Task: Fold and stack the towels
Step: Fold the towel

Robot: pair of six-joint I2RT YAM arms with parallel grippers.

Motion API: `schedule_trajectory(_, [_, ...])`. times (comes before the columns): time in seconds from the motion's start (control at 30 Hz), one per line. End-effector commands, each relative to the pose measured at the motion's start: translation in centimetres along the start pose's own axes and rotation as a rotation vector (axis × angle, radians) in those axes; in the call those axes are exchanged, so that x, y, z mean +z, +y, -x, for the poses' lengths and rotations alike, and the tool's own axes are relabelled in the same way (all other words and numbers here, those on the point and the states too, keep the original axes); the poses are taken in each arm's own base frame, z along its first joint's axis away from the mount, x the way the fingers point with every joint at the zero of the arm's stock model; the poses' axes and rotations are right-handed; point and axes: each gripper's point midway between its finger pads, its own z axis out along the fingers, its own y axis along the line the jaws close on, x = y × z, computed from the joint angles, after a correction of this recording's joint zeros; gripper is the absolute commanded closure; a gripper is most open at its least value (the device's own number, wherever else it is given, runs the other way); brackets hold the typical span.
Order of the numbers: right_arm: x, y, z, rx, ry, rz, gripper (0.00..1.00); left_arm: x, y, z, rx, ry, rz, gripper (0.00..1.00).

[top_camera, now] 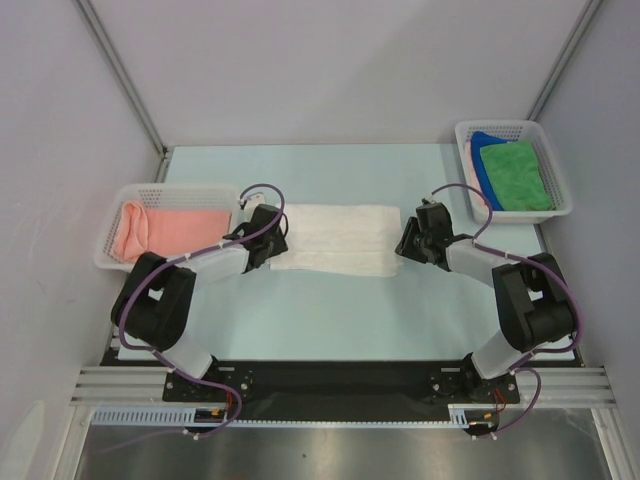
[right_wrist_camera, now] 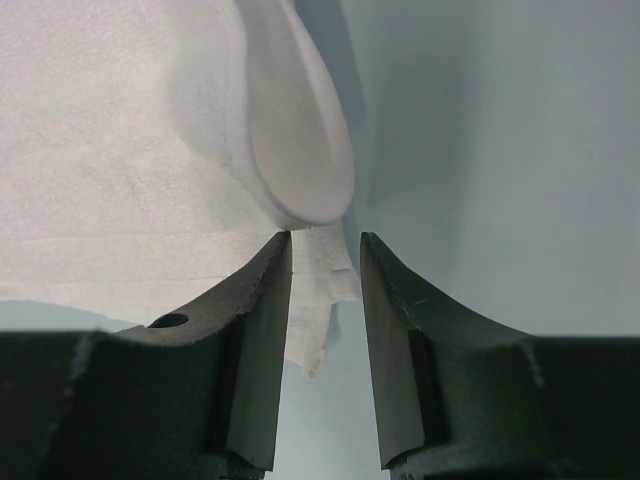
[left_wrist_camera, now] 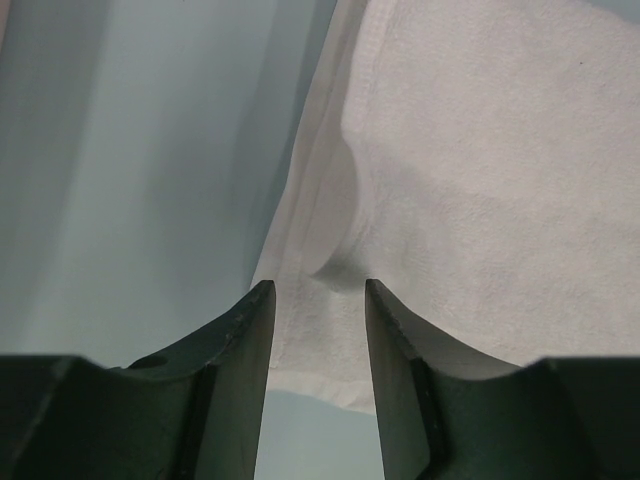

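1. On the table (top_camera: 330, 310), the white towel (top_camera: 335, 240) is lying in the middle, part-folded into a strip running left to right.
2. The left gripper (left_wrist_camera: 318, 290) is sitting at the strip's left end, jaws standing part open, cloth edge showing in the gap, nothing pinched.
3. The right gripper (right_wrist_camera: 325, 240) is sitting at the right end, jaws also apart, a corner showing between them, not clamped.
4. The pink towel (top_camera: 175, 228) is lying in the left basket (top_camera: 170, 190). The green towel (top_camera: 515, 175) is lying on the blue towel (top_camera: 483, 140) in the right basket (top_camera: 500, 126), far side.
5. Judging: the terry is looking soft, light and limp, so it is likely going to sag and its layers slide. Pinching all layers at the end corners is looking safest.
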Motion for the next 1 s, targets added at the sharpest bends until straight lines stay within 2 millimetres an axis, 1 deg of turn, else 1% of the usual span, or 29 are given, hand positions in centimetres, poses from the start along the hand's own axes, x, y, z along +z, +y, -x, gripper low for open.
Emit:
schedule_trajectory(0.0, [-0.7,0.9,1.6,0.001,-0.056,0.018,0.61,-0.8,-1.1,1.9,-0.025,-0.058,-0.041,0.53])
schedule_trajectory(0.07, [-1.0,1.0,1.9,0.003,-0.073,0.021,0.61,-0.9,-1.3,2.0,-0.029,-0.06,-0.052,0.53])
schedule_trajectory(0.27, [-1.3,1.6,3.1,-0.008,-0.108,0.034,0.57,-0.3,-1.9,2.1,-0.031,-0.053,-0.057,0.46])
schedule_trajectory(0.3, [-1.3,1.7,3.3,-0.012,-0.113,0.037,0.54,-0.3,-1.9,2.2,-0.032,-0.059,-0.059,0.45])
schedule_trajectory(0.37, [-1.2,1.6,3.4,-0.014,-0.118,0.03,0.53,-0.2,-1.9,2.2,-0.032,-0.058,-0.061,0.43])
schedule_trajectory(0.43, [-0.9,1.5,3.3,-0.017,-0.111,0.029,0.52,-0.2,-2.2,2.2,-0.033,-0.059,-0.069,0.43])
schedule_trajectory(0.47, [-0.9,1.9,3.8,-0.015,-0.13,0.041,0.52,-0.1,-2.1,2.1,-0.034,-0.055,-0.064,0.44])
schedule_trajectory(0.57, [-0.5,1.8,3.9,-0.01,-0.136,0.038,0.52,0.1,-2.2,2.1,-0.033,-0.053,-0.063,0.5])
schedule_trajectory(0.63, [-0.4,1.6,3.8,-0.009,-0.141,0.031,0.55,0.3,-2.2,1.9,-0.031,-0.05,-0.064,0.54])
schedule_trajectory(0.7, [-0.2,1.5,3.5,-0.003,-0.139,0.029,0.58,0.6,-2.1,1.6,-0.03,-0.041,-0.056,0.6])
schedule_trajectory(0.77, [0.1,1.1,3.0,-0.003,-0.13,0.021,0.64,0.7,-2.0,1.5,-0.027,-0.038,-0.055,0.65])
schedule_trajectory(0.83, [0.4,0.9,2.7,-0.002,-0.124,0.018,0.68,0.7,-2.0,1.3,-0.025,-0.034,-0.053,0.69])
schedule_trajectory(0.9, [0.7,0.7,2.5,0.002,-0.121,0.014,0.74,0.8,-1.8,1.0,-0.02,-0.029,-0.05,0.73])
schedule_trajectory(0.93, [0.7,0.6,2.5,0.004,-0.119,0.012,0.78,0.8,-1.9,1.2,-0.02,-0.033,-0.052,0.77])
schedule_trajectory(0.97, [0.7,0.6,2.5,0.002,-0.119,0.011,0.83,0.8,-1.9,1.4,-0.02,-0.036,-0.05,0.78])
